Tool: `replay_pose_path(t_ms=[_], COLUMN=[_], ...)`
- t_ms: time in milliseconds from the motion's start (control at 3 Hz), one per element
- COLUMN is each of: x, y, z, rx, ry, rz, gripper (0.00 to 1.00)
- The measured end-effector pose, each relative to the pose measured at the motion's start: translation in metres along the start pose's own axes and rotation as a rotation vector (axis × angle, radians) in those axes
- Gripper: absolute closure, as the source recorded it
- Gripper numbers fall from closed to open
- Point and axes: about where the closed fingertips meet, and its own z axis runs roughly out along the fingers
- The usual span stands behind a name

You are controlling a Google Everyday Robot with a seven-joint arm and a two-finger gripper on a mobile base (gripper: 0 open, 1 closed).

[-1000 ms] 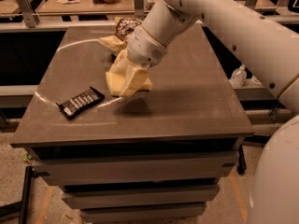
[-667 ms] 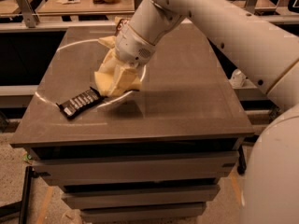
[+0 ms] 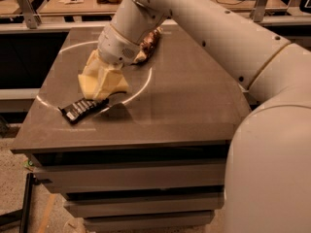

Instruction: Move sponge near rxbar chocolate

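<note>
Rxbar chocolate (image 3: 81, 109): flat on the desk (image 3: 194, 106), near the front-left corner.
Sponge (image 3: 92, 84): just behind the bar, tilted, toward the left edge.
Claw (image 3: 106, 76): clenched on the sponge from above.
Snack bag (image 3: 151, 41): toward the far edge, partly hidden behind the arm.

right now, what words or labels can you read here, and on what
rxbar: white text stripes, too blurred to read.
snack bag: no print readable.
sponge, held by the gripper beside the rxbar: no markings.
So nothing here can be quoted.
</note>
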Motion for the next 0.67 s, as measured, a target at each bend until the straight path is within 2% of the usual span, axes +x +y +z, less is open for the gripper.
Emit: replay_pose_path(t_ms=[333,667], x=[0.0022,0.0015], y=[-0.0099,-0.0109], z=[0.0105,0.0126], rx=[-0.02,-0.019], ry=[-0.017,-0.018], rz=[0.001,0.0], gripper=[1.0,0.84])
